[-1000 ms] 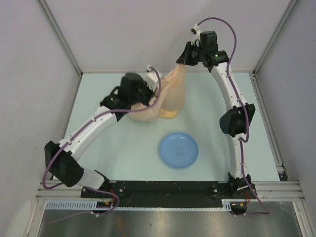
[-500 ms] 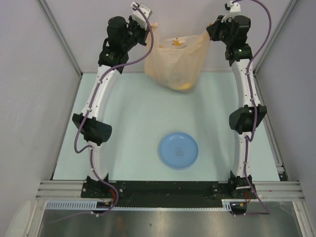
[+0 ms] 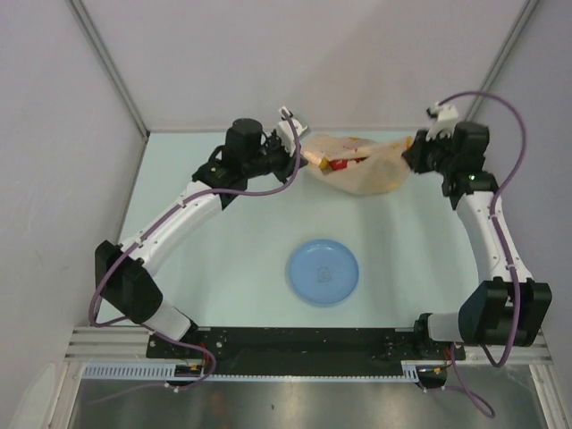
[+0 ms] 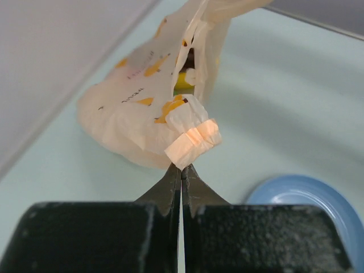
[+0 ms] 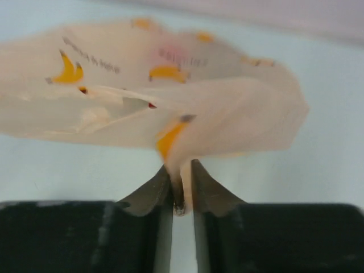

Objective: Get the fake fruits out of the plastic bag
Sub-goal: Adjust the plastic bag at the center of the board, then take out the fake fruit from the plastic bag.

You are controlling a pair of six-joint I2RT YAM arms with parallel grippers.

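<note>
light: bright, even, diffuse | shadows: faint, soft | my right wrist view: plastic bag (image 5: pixel 153 108) motion-blurred | my left wrist view: bag crisp, blue plate (image 4: pixel 307 199) soft

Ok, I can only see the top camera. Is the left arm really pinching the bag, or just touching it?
Observer: Really pinching. In the left wrist view the left fingers are shut on a folded corner of the plastic bag.
Operator: And the right one?
Observer: Not quite. Its wrist view shows the right fingers slightly parted around a thin fold of the bag.
Operator: Can you peek inside?
Observer: A bit. Through the bag's slit in the left wrist view a yellow piece shows. I cannot tell which fruit it is.
</note>
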